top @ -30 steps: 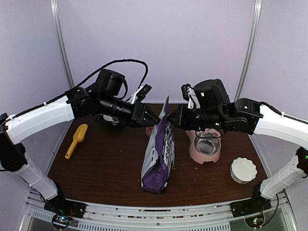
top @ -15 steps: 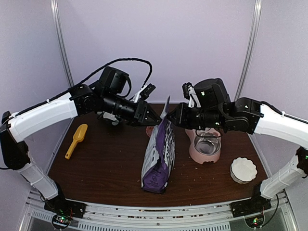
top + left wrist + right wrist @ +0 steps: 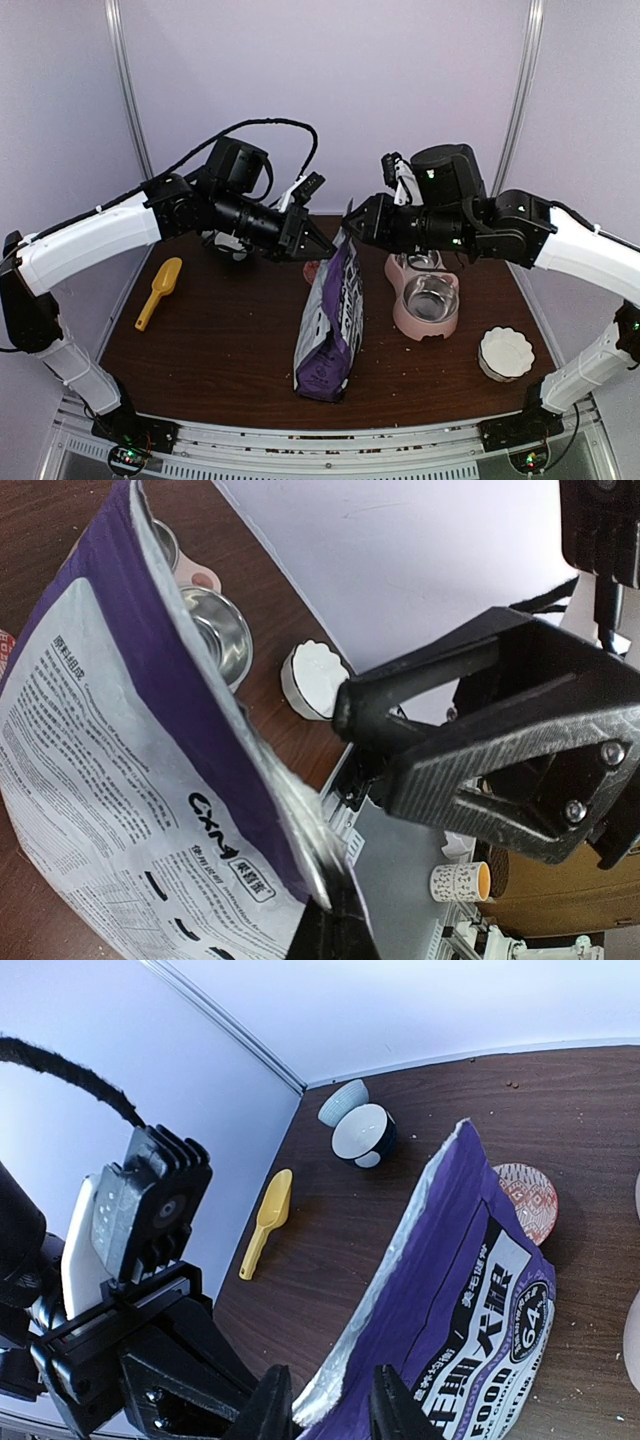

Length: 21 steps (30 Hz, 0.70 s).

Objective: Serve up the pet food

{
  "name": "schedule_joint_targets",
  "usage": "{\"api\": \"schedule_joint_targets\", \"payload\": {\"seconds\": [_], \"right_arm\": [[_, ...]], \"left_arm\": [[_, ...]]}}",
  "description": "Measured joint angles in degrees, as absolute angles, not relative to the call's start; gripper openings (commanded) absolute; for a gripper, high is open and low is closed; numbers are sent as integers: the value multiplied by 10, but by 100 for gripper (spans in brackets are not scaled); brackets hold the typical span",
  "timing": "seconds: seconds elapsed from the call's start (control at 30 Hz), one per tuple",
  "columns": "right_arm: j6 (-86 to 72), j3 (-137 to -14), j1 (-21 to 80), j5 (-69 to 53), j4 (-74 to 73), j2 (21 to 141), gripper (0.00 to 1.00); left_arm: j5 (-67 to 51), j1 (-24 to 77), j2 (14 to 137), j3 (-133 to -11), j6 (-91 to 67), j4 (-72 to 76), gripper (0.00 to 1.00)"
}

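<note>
A dark wooden table (image 3: 220,340) bears a yellow scoop (image 3: 159,291), purple bag (image 3: 330,330), pink feeder (image 3: 427,300) and white bowl (image 3: 505,353).

From above and behind the arm bases I see the whole table (image 3: 200,350). Wrist cameras sit close behind the left end effector (image 3: 335,820) and right end effector (image 3: 330,1405), facing each other across the purple bag (image 3: 330,320), which all views share.

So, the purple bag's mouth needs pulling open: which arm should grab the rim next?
Right. The right tool straddles the purple foil-lined bag's rim, jaws apart; the left tool is shut on it.
</note>
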<state>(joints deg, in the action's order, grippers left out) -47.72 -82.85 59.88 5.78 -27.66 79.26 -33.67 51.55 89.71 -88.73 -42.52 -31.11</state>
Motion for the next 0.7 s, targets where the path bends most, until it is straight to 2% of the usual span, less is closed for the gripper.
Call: {"api": "schedule_joint_targets", "payload": {"seconds": [0.3, 0.7], "right_arm": [[-481, -831, 599, 50, -285, 825, 18], [-509, -827, 609, 59, -283, 825, 15]], "left_arm": [[-335, 517, 897, -887, -425, -311, 0], [-312, 522, 893, -884, -425, -313, 0]]}}
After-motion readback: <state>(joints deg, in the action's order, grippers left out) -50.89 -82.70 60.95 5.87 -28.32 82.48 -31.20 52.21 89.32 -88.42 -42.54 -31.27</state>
